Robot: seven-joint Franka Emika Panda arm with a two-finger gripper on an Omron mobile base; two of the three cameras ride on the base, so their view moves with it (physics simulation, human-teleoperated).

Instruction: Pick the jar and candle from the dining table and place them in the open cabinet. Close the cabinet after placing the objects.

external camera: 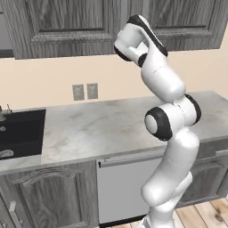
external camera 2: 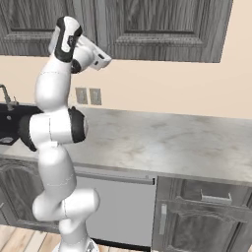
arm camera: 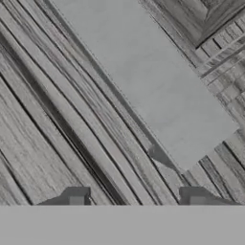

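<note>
Gripper (arm camera: 135, 198) open, nothing between the fingertips (tips well apart), close against the grey wood-grain cabinet (arm camera: 72, 124) door.

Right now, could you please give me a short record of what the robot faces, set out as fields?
setting: kitchen wall with a marble counter below and grey wall cabinets above
arm: raised high, hand up at the cabinet doors
gripper: close against a grey wood-grain panel; fingertips apart, nothing between them
cabinet doors: shut in both base views
sink: black, at the counter's left end
wall outlets: two, above the counter
under the counter: a white appliance front between arched-panel base cabinets
</note>
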